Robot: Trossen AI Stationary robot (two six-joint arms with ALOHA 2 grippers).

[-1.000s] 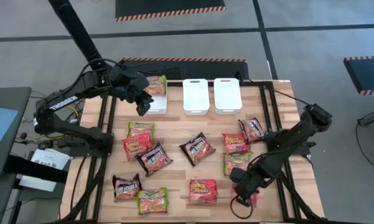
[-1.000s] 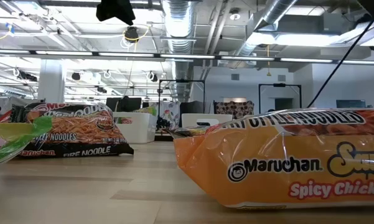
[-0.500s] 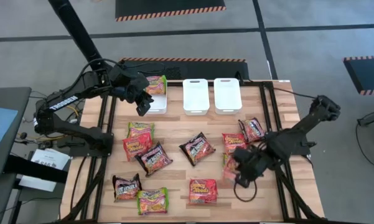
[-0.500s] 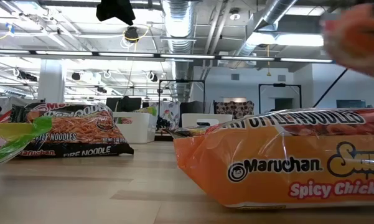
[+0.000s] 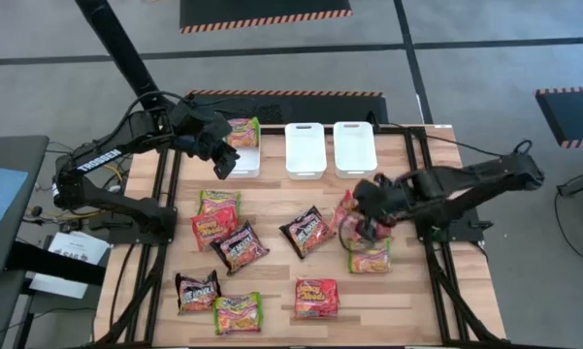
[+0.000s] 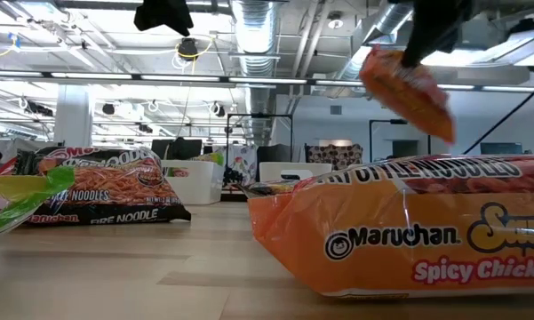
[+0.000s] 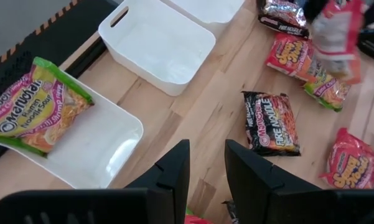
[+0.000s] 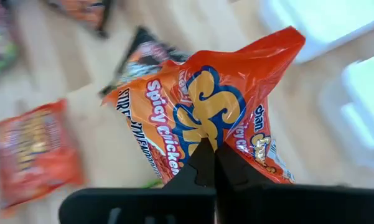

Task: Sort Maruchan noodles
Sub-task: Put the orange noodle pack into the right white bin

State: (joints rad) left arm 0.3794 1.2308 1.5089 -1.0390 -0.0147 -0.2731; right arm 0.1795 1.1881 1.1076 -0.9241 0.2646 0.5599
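**Right claw had a Spicy Chicken packet up in the air**

So the right gripper (image 8: 210,154) was pinched tight on the edge of an orange Spicy Chicken packet (image 8: 205,118), which hung off the table. From above, that gripper (image 5: 366,206) sat over the right-middle of the wooden table (image 5: 272,199), just in front of the rightmost white tub (image 5: 354,147). From table height you could see the same packet (image 6: 407,91) dangling tilted, well above the wood.

Right under and around it lay a green-edged packet (image 5: 370,256) and a red-orange one partly hidden by the arm. Further out: a black packet (image 5: 307,231) mid-table, a red-orange one (image 5: 316,298) near the front edge, and a cluster on the left side with a green-edged one (image 5: 218,202), a black one (image 5: 239,246), another black one (image 5: 197,291) and a green-edged one (image 5: 237,313) at the front.

The left gripper (image 7: 205,163) hovered over the leftmost tub (image 7: 96,149), fingers a bit apart and nothing between them. That tub already had one green-edged packet (image 7: 34,109) lying in it. The middle tub (image 5: 305,149) looked bare inside.
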